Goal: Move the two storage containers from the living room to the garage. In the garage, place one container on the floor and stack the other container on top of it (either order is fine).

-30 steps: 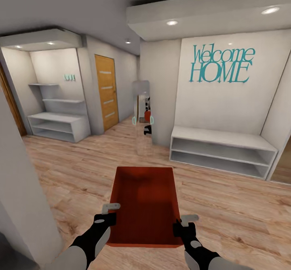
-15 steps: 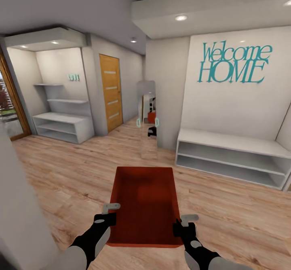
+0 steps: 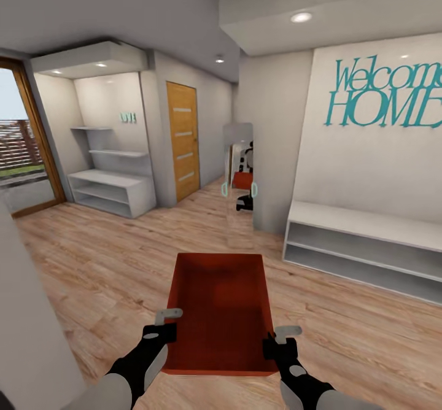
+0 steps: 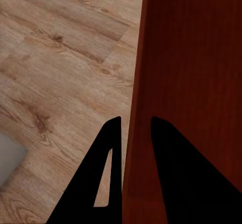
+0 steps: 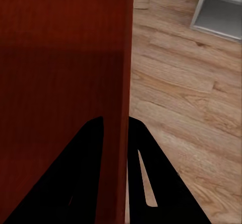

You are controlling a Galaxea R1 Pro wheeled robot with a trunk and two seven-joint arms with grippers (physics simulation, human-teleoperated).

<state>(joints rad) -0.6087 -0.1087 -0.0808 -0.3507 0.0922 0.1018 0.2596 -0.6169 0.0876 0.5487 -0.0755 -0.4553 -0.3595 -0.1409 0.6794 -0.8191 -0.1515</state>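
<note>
While both arms reach forward low in the head view, one orange-red storage container hangs between them above the light wood-plank floor, open top up, long axis pointing away from the robot.

Left gripper: clamped on the container's left wall near the near corner. Left wrist view shows the thin wall running between the two black fingers, one inside the tray, one outside, closed to the wall's thickness.

Right gripper: same hold on the right wall. Right wrist view has the wall edge passing between the fingers, red tray interior on one side, planks on the other.

Container interior: bare, lighter toward the far end.

Surroundings, head view:
- white low open shelf unit against the right wall, under teal "Welcome HOME" lettering
- tall narrow mirror straight ahead, on the wall corner; it reflects something red and dark, too small to make out
- wood door with pale horizontal slats left of the mirror
- white stepped shelving in an alcove at far left
- wood-framed glazed opening at left edge, fence and sky beyond
- recessed ceiling lights lit
</note>
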